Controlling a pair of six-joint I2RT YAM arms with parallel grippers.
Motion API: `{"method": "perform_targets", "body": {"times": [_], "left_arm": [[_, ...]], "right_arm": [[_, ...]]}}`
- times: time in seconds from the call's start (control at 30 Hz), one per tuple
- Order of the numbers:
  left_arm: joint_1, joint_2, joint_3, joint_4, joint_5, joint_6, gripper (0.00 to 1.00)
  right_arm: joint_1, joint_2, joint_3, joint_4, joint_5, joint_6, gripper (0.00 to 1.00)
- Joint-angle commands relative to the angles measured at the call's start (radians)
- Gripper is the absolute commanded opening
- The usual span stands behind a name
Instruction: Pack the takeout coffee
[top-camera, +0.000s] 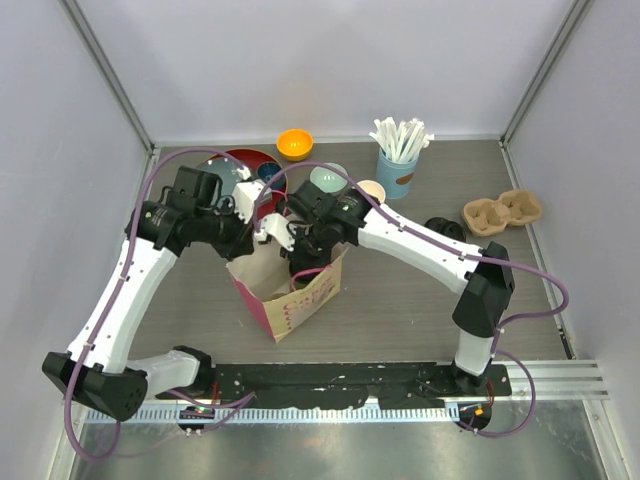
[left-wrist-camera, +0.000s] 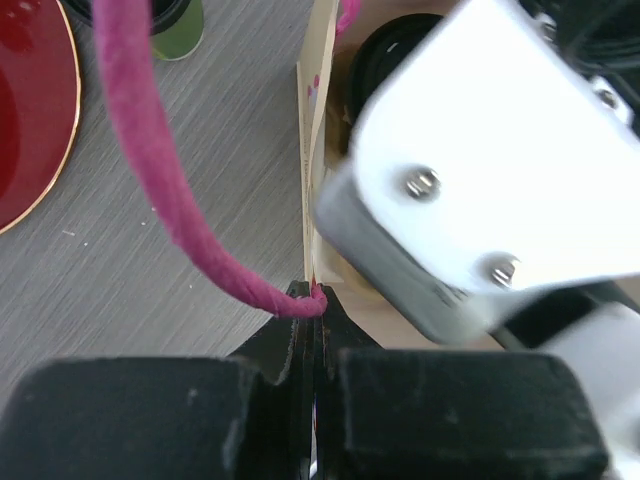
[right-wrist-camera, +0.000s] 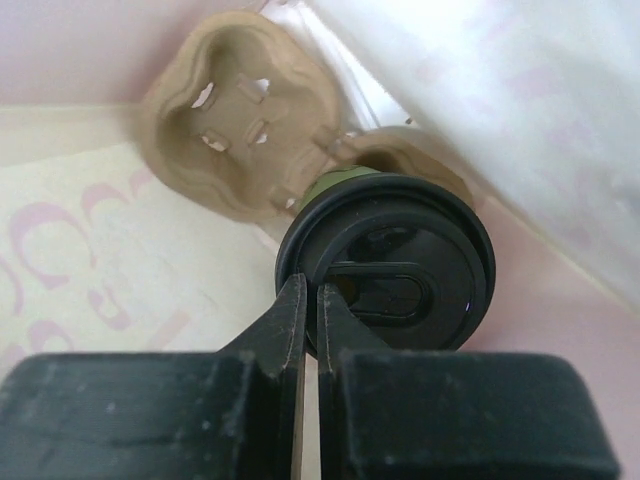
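A red plate lies on the bench at the far left, with a dark blue cup on it. Just right of it the left gripper is pressed together on the left rim of the paper bag, where the pink cord handle is fixed. The bag stands open-topped. A pulp carrier lies on its floor, and one lidded cup sits in the carrier's right-hand well; the left well is empty. That cup stands upright, its long axis vertical and its black lid facing up at the wrist camera; the oval sip slot runs sideways in that view. The right gripper reaches down into the bag, its fingers nearly together, pinching the lid's left rim. Right of the bag an open cream-lined cup stands mouth up. Beyond it are a light-blue cup of white sticks, a loose black lid lying flat, and a second carrier with both wells empty.
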Motion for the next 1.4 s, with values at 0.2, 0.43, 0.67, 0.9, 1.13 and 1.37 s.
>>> {"method": "perform_targets", "body": {"times": [0.2,0.43,0.67,0.9,1.13,1.37], "left_arm": [[0.000,-0.003,0.027,0.032,0.035,-0.008,0.00],[-0.001,0.003,0.049,0.036,0.002,-0.015,0.00],[-0.001,-0.004,0.050,0.028,-0.001,-0.013,0.00],[-0.001,-0.004,0.032,0.025,0.000,-0.005,0.00],[-0.001,0.005,0.027,0.006,-0.011,0.021,0.00],[-0.001,0.017,0.032,-0.015,-0.018,0.050,0.00]], "right_arm": [[-0.024,-0.018,-0.145,0.180,0.094,0.153,0.01],[-0.024,-0.009,-0.204,0.185,0.113,0.154,0.01],[-0.025,0.028,-0.211,0.189,0.122,0.157,0.01],[-0.025,0.010,-0.202,0.197,0.119,0.171,0.09],[-0.025,-0.079,-0.188,0.255,0.084,0.186,0.31],[-0.025,-0.159,-0.188,0.346,0.051,0.185,0.49]]}}
